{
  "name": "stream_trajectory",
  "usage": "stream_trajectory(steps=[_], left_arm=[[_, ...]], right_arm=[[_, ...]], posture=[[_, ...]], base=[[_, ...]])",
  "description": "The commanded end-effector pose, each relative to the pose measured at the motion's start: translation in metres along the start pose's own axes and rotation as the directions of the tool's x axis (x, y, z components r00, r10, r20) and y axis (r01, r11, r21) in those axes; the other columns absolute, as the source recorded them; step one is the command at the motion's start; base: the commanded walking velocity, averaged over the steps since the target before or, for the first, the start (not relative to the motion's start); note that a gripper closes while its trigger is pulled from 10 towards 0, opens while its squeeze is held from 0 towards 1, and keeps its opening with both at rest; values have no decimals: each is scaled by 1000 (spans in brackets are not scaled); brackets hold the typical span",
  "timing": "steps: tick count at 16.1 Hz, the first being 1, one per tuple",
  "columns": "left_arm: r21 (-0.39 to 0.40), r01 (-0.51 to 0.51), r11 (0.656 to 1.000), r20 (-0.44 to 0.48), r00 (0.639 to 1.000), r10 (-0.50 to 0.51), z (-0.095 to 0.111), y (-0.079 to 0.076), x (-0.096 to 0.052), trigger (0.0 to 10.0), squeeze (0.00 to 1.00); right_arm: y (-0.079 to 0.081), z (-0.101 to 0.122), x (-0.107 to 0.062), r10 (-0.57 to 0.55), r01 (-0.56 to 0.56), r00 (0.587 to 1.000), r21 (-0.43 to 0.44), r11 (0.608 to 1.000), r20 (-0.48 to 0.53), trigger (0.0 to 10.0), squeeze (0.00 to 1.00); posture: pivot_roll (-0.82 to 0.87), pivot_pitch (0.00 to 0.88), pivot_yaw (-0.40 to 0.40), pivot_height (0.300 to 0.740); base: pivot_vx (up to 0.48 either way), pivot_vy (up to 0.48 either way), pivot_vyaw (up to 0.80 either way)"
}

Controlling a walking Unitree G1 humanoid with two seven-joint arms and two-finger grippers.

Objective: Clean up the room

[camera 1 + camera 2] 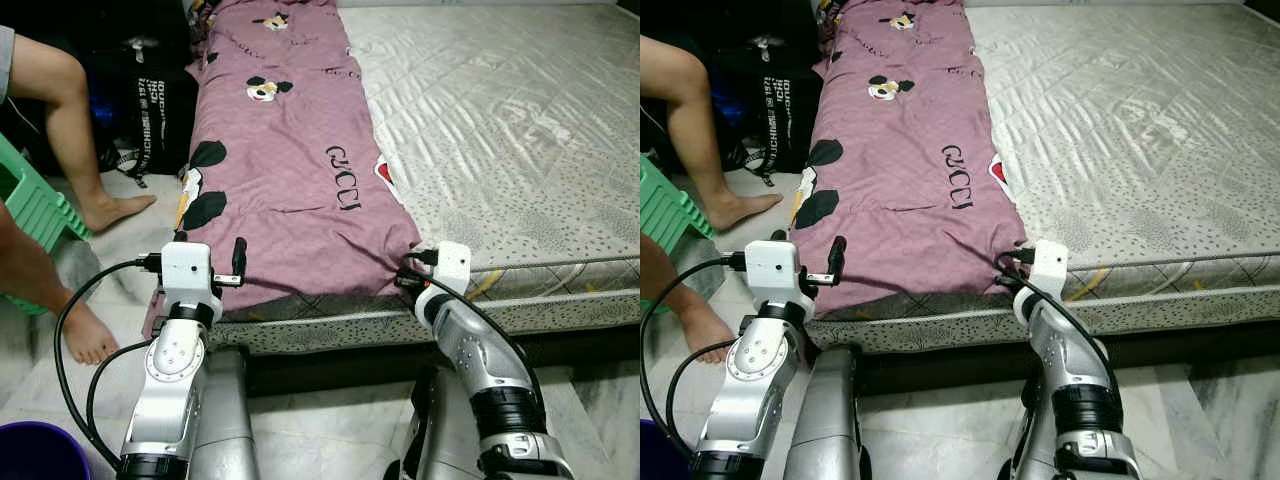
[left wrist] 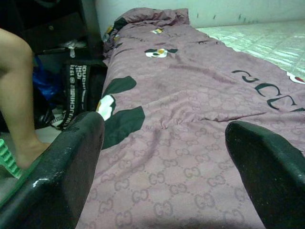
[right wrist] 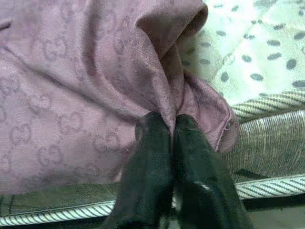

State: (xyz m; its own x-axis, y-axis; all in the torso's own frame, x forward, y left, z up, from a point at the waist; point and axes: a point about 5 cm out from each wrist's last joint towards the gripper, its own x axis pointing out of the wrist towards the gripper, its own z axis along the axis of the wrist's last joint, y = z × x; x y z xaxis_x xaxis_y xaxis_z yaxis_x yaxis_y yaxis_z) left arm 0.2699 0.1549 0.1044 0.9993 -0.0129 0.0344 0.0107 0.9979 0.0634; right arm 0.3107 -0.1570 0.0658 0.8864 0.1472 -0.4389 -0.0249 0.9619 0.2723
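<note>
A purple blanket (image 1: 290, 150) with cartoon mouse prints and black lettering lies along the left side of the mattress (image 1: 500, 110). My right gripper (image 3: 172, 126) is shut on the blanket's near right corner, pinching a fold of cloth at the mattress edge; that arm's wrist (image 1: 445, 270) rests at the bed's front edge. My left gripper (image 2: 164, 167) is open, its two black fingers (image 2: 62, 162) spread wide just above the blanket's near left corner, with nothing between them. One of its fingertips (image 1: 239, 258) points level, forward, beside the blanket edge.
A person's bare legs and feet (image 1: 85, 330) stand on the floor left of the bed. A green plastic stool (image 1: 30, 200) sits at the far left, a black bag (image 1: 155, 110) behind it. A purple bucket rim (image 1: 40, 450) shows at the bottom left.
</note>
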Motion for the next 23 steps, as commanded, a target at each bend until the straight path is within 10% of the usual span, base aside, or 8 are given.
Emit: stream_trajectory(steps=[1, 7, 12, 13, 14, 15, 20, 23], left_arm=[[4, 1, 1000, 1, 1000, -1, 1, 1, 2, 10000, 0], [1, 2, 1000, -4, 1000, -2, -1, 0, 2, 10000, 0], [5, 11, 1000, -14, 1000, -11, -3, -2, 3, 10000, 0], [6, 13, 1000, -14, 1000, -13, -2, -2, 4, 10000, 0], [7, 14, 1000, -15, 1000, -14, -3, -2, 4, 10000, 0], [10, 15, 1000, -16, 1000, -15, -3, -2, 3, 10000, 0], [15, 12, 1000, -17, 1000, -12, -3, -1, 5, 10000, 0], [14, 16, 1000, -9, 1000, -15, -1, -2, 6, 10000, 0]], right_arm=[[0, 2, -2, 12, -12, 1000, -11, 1000, 1, 0, 0], [-44, -7, -29, -217, 205, 974, -163, 965, -63, 0, 0], [-41, -31, -51, -189, 150, 965, -207, 967, -183, 0, 0], [-37, -29, -49, -196, 159, 967, -215, 964, -164, 3451, 486], [-36, -26, -49, -200, 166, 969, -216, 962, -145, 3451, 486], [-30, -11, -45, -201, 184, 978, -241, 953, -52, 10000, 1000], [-20, 49, -39, -235, 324, 925, -295, 899, 298, 10000, 1000], [28, 65, -21, -14, 139, 930, -318, 938, 366, 10000, 1000]], posture=[[132, 0, -1, 485], [121, 0, -4, 485], [109, 0, -1, 485], [110, 0, 1, 485], [110, 0, 1, 485], [115, 0, 4, 485], [120, 0, 2, 485], [119, 0, 4, 485]], base=[[0, 0, 0], [0, 0, 0], [0, 0, 0], [0, 0, 0], [0, 0, 0], [0, 0, 0], [0, 0, 0], [0, 0, 0]])
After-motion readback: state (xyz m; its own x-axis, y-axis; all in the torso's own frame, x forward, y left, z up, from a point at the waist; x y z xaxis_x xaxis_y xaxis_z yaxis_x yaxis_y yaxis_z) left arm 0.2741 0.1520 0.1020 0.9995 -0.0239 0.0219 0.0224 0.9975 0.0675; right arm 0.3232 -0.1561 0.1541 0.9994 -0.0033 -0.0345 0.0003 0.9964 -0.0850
